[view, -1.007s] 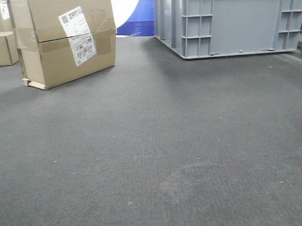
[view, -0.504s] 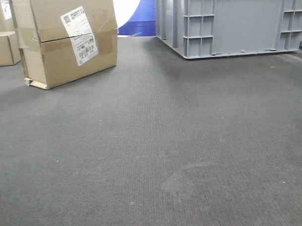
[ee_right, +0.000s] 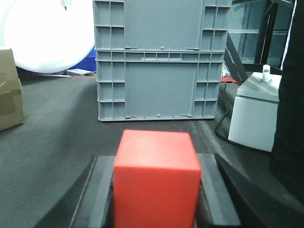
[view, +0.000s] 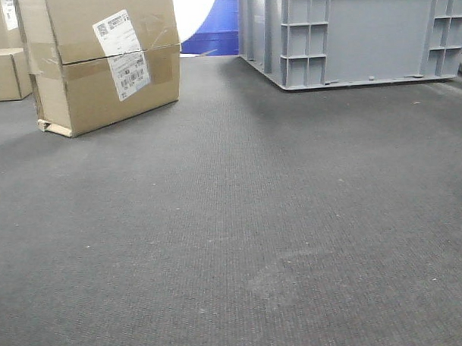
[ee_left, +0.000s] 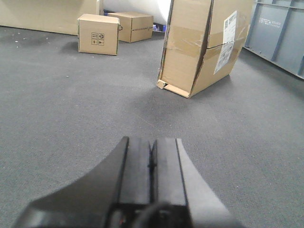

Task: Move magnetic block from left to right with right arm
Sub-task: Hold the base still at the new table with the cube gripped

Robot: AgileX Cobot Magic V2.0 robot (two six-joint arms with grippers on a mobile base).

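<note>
Low in the middle of the right wrist view: the magnetic block (ee_right: 156, 178), a plain red cube. Squeezed between the two black fingers (ee_right: 95, 190) of the right gripper (ee_right: 156, 199), one finger touching each side. Clenched tight on the cube.

Behind the cube, higher in the frame: two grey crates (ee_right: 159, 61), one stacked on the other. At the right edge: a white box (ee_right: 254, 114) with a black cable (ee_right: 221, 128) just beside it.

At the bottom of the left wrist view: the left gripper (ee_left: 152, 161), fingers pressed flat together, nothing between them. In the upper right: a tall cardboard box (ee_left: 204, 47) with white labels, tilted, with a loose flap sticking out at the bottom. In the upper left: two small cardboard boxes (ee_left: 98, 34), near each other.

In the front view: dark grey carpet (view: 233, 234) across the whole lower frame. Upper left, the tall cardboard box again. Upper right, a grey crate (view: 355, 32).
</note>
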